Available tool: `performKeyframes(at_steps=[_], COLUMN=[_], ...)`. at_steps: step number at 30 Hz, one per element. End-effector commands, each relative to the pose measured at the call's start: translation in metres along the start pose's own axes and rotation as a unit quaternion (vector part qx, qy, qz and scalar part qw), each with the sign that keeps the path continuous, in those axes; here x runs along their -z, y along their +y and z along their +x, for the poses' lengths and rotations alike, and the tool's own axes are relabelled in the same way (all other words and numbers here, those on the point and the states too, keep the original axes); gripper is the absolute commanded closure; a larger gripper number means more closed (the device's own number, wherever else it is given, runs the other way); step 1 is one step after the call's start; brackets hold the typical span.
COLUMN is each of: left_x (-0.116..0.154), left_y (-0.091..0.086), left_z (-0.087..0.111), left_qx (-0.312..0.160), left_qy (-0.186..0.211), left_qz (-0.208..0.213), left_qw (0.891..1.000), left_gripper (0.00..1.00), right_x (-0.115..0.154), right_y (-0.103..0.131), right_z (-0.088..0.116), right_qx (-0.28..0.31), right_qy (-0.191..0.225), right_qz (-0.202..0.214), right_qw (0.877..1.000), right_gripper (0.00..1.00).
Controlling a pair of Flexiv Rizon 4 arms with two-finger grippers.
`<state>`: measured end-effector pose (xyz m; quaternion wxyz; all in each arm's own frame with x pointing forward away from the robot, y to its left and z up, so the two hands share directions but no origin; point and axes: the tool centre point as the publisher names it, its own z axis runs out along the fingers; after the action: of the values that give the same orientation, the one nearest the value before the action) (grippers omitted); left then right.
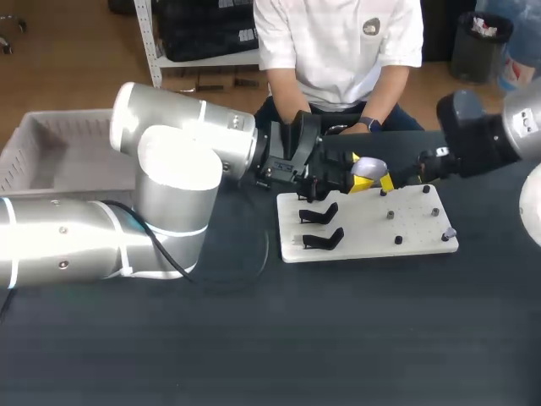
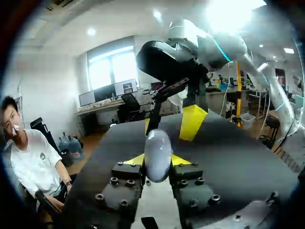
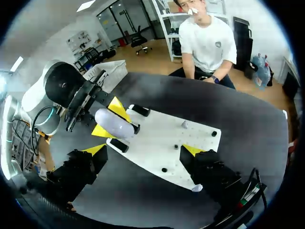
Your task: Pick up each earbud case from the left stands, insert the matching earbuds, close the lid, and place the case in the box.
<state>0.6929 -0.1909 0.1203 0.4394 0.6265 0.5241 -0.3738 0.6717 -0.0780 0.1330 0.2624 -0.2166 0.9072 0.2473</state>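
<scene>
One earbud case [image 1: 367, 168] is off the stands [image 1: 319, 213], clamped in the left end effector [image 2: 157, 161] above the white board's [image 1: 363, 247] twelve o'clock edge. The right end effector [image 3: 145, 150] has its fingers apart, holding nothing. Inserting earbuds, closing the lid and reaching the box [image 1: 21, 152] at nine o'clock apparently remain.

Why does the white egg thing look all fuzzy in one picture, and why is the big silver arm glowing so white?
In the left wrist view the case is held right up close to the camera in the left gripper, so it looks soft and smeared. In the right wrist view the same case is farther off and looks clearer. In the head view, light bounces off the left arm and washes parts of it plain white.
</scene>
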Motion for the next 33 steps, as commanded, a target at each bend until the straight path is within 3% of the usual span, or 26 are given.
performKeyframes(at_steps=[1,20,28,33], left_x=[-0.003,0.001,0.012,0.02], left_y=[-0.001,-0.013,-0.016,-0.009], left_z=[0.001,0.004,-0.005,-0.015], left_qx=[-0.003,0.004,0.026,0.074], left_qy=[0.001,-0.014,-0.066,-0.114], left_qz=[0.002,0.009,-0.011,-0.019], left_qw=[1.0,1.0,0.997,0.99], left_gripper=[1.0,1.0,1.0,1.0], right_x=[-0.005,0.0,0.018,0.034], right_y=[-0.002,-0.008,-0.023,-0.034], right_z=[-0.006,-0.018,-0.013,-0.005], right_qx=[0.002,0.01,0.008,0.007], right_qy=[0.003,-0.006,0.001,0.011], right_qz=[-0.014,-0.005,0.04,0.076], right_qw=[1.0,1.0,0.999,0.997], right_gripper=[0.0,0.0,0.0,0.0])
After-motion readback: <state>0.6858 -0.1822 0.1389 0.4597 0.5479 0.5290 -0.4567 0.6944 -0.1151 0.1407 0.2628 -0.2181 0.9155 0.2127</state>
